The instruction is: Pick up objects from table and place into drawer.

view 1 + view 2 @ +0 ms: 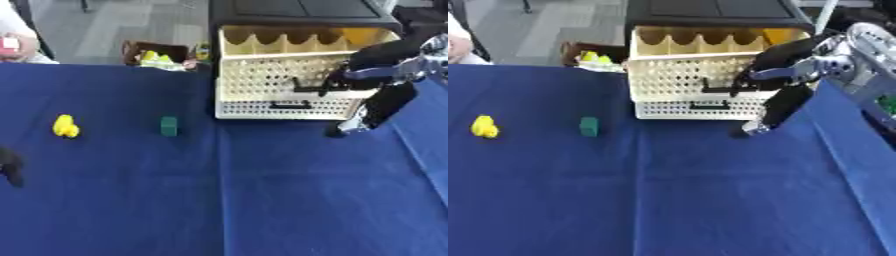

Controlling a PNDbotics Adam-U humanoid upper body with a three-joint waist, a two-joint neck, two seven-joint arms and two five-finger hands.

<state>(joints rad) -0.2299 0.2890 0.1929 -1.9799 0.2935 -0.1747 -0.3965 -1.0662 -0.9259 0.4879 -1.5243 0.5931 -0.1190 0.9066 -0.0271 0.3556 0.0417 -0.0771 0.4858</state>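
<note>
Your right hand (372, 75) hooks curled fingers on the handle (308, 90) of the upper drawer (262, 75), likely to pull it open. The yellow toy (65, 126) and green block (169, 126) wait far to its left. Your left hand (10, 167) barely shows; I can't tell its fingers.

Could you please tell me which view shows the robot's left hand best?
Only the left eye view shows the left hand: a dark shape at the picture's left edge, over the blue table; its fingers cannot be made out. The right eye view does not show it.
</note>
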